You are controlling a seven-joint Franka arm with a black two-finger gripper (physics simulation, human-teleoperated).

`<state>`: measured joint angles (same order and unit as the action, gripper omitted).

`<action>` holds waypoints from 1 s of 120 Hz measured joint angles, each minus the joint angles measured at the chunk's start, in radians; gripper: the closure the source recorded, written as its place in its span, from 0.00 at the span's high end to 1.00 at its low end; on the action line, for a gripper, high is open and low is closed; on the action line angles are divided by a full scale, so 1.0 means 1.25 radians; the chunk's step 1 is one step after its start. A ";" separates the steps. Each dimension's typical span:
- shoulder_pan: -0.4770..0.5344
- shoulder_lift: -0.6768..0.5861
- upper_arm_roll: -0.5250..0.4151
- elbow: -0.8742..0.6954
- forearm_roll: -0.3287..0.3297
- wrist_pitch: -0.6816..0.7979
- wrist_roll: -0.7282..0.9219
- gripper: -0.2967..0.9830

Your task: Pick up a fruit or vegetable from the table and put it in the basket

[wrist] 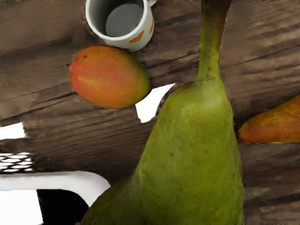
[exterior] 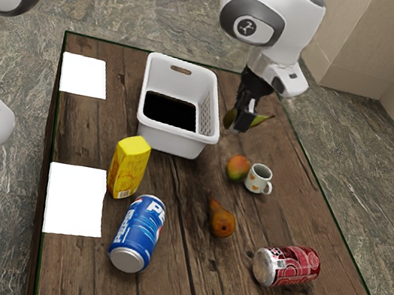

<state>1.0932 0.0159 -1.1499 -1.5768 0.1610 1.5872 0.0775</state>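
Observation:
The black gripper (exterior: pixel 243 119) is beside the white basket (exterior: pixel 173 143), on the exterior view's right of it, and shut on a green pear (exterior: pixel 260 120). Parts of the pear stick out on both sides of the fingers, its narrow end toward the exterior view's right. In the wrist view the green pear (wrist: pixel 192 150) looms large, close under the hand, above the table. The basket's rim (wrist: pixel 77 179) is partly behind it. A mango (exterior: pixel 237 168) and a brown pear (exterior: pixel 222 221) lie on the table.
A white mug (exterior: pixel 258 180) stands against or very near the mango. A yellow carton (exterior: pixel 129 168), a blue Pepsi can (exterior: pixel 138 233) and a red can (exterior: pixel 287 267) are farther from the gripper. Two white sheets (exterior: pixel 75 201) lie along the table's edge on the exterior view's left.

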 joint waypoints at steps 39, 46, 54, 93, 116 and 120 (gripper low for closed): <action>0.228 0.016 0.128 -0.028 -0.033 -0.094 0.006 0.45; 0.236 0.042 0.117 -0.034 -0.026 -0.090 0.006 0.45; 0.155 0.062 0.097 -0.038 -0.011 -0.085 0.004 0.45; 0.087 0.068 0.085 -0.062 0.004 -0.067 -0.003 0.72; 0.096 0.063 -0.018 0.023 0.005 -0.065 -0.007 0.76; 0.071 0.058 -0.045 0.050 0.021 -0.064 -0.008 0.76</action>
<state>1.1821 0.0886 -1.2058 -1.5145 0.1866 1.5067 0.0680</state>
